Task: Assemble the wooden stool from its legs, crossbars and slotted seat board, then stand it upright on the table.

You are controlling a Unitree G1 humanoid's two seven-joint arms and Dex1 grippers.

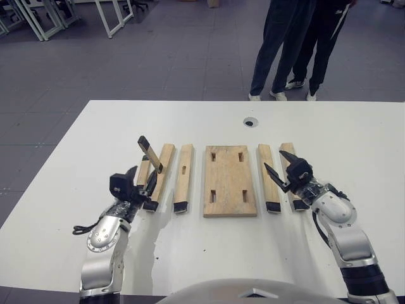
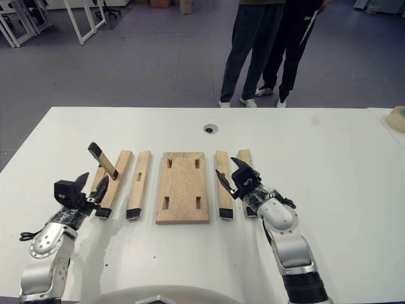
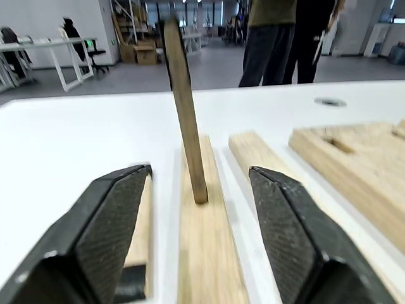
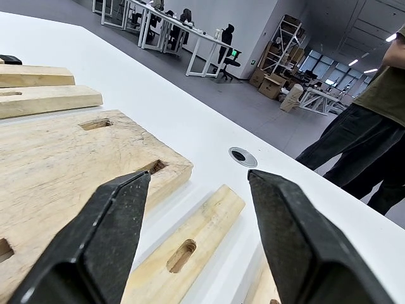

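- The seat board (image 1: 230, 180) lies flat at the middle of the white table (image 1: 76, 190), with its four slots facing up.
- At the board's 9 o'clock lie two legs side by side, the inner left leg (image 1: 183, 176) and the outer left leg (image 1: 163, 171). Their black-tipped ends point toward the robot.
- A thin crossbar (image 1: 150, 154) rises at a slant from the outer left leg. I cannot tell whether its foot sits in a slot or only rests on the wood.
- The left gripper (image 1: 142, 178) hovers at the near end of that outer leg with its fingers spread wide and nothing in them. The leg and the slanted bar sit at its 12 o'clock, in line with the gap.
- A further wooden piece (image 1: 144, 171) at the outer leg's 9 o'clock is partly covered by the gripper.
- At the board's 3 o'clock lie the inner right leg (image 1: 268, 174) and the outer right leg (image 1: 288, 152).
- The right gripper (image 1: 273, 158) hangs over these two legs, spread apart and empty. It hides the middle of the outer one.
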